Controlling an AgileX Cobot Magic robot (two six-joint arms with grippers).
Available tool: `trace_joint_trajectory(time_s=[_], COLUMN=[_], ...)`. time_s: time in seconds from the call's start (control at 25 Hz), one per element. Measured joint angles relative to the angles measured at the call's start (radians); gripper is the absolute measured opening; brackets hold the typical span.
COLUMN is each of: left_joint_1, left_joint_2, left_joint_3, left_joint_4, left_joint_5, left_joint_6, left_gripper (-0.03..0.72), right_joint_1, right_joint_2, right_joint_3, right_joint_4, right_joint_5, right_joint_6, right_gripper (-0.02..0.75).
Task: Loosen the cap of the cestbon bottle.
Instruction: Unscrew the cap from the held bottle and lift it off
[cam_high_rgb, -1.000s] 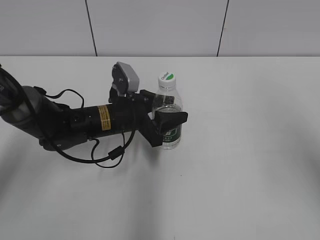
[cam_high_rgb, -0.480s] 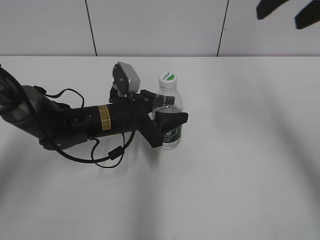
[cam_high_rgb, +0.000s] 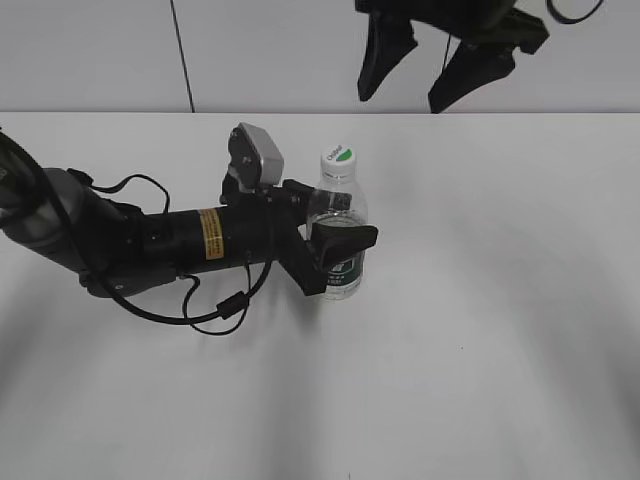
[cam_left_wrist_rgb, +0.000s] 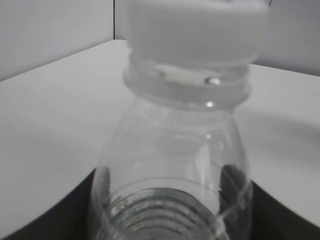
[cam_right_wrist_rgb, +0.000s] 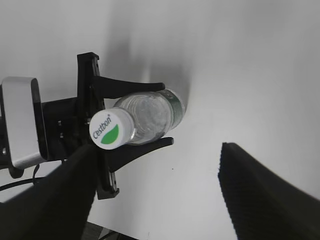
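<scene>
The clear cestbon bottle (cam_high_rgb: 338, 225) with its dark green label stands upright on the white table. Its white cap (cam_high_rgb: 338, 158) with a green leaf patch sits on the neck. My left gripper (cam_high_rgb: 335, 225) is shut on the bottle's body from the left. The left wrist view shows the bottle (cam_left_wrist_rgb: 170, 170) and cap (cam_left_wrist_rgb: 195, 30) very close. My right gripper (cam_high_rgb: 437, 70) is open, high in the air above and to the right of the bottle. Its view looks down on the cap (cam_right_wrist_rgb: 111, 129), the bottle (cam_right_wrist_rgb: 150, 117) and the left jaws.
The white table (cam_high_rgb: 480, 330) spreads around the bottle. A grey panelled wall (cam_high_rgb: 300, 50) stands behind it. The left arm and its cable (cam_high_rgb: 215, 315) lie across the table's left side.
My right gripper has come down into the top of the exterior view and moved left toward the bottle. The left gripper and bottle have stayed put.
</scene>
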Motion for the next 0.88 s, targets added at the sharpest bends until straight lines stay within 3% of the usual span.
trace_joint_trajectory(time_s=[0.36,0.88], left_joint_1=[0.000,0.000], left_joint_2=[-0.001,-0.001], left_joint_3=[0.000,0.000], left_joint_4=[0.001,0.001], left_joint_5=[0.004,0.004], left_joint_6=[0.000,0.000], left_gripper=[0.405,0.405], right_joint_1=[0.083,0.095], right_joint_2=[0.102,0.158], right_joint_3=[-0.078,-0.084], right_joint_4=[0.004,-0.001], right_joint_5=[0.003,0.004], right_joint_6=[0.043,0.085], right_gripper=[0.582,0.582])
